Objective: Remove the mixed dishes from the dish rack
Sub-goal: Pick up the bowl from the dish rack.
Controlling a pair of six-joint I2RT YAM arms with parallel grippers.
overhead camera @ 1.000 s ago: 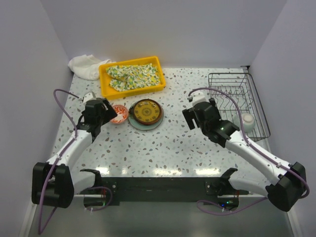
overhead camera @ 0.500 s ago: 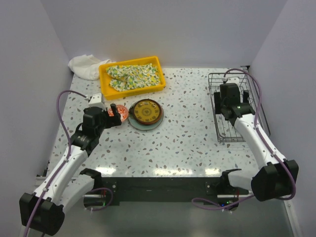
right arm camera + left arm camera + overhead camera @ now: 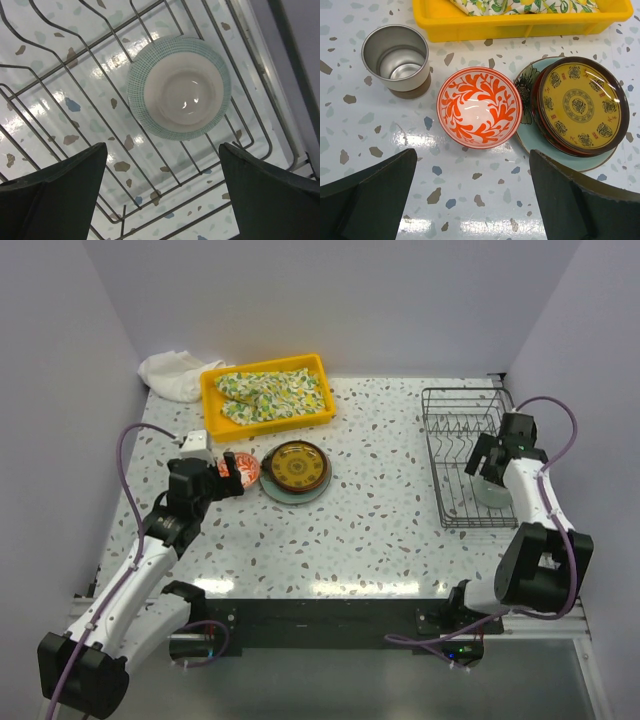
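**A:** White speckled terrazzo covers the table (image 3: 380, 505). What lies at its left?

**B:** A crumpled white cloth (image 3: 168, 373) lies in the far left corner. Just beside it is a yellow plastic tray (image 3: 212, 412) holding a lemon-print floral cloth (image 3: 272, 392).

**A:** And nearer the arms?

**B:** The left pincer (image 3: 472, 152) hovers over the table with its jaws wide apart, holding nothing. Under it, from the left, a small steel cup with a brown base (image 3: 396, 56) stands upright. Near it is a red-patterned white bowl (image 3: 479, 107), mouth up. Then comes a brown-yellow patterned round plate (image 3: 580, 104), stacked on a pale green-blue plate (image 3: 536, 144). The bowl's rim meets that lower plate's edge.

**A:** Where is the rack?

**B:** The rectangular dark wire dish rack (image 3: 460, 391) stands at the right edge of the table, well apart from the stack. One round celadon bowl with a hatched blue-green rim (image 3: 179, 87) lies on its wires, toward the near right side.

**A:** And the right pincer?

**B:** The right pincer (image 3: 162, 150) hangs above the rack, over that bowl. Its jaws are spread wide, one to each side, and they touch nothing.
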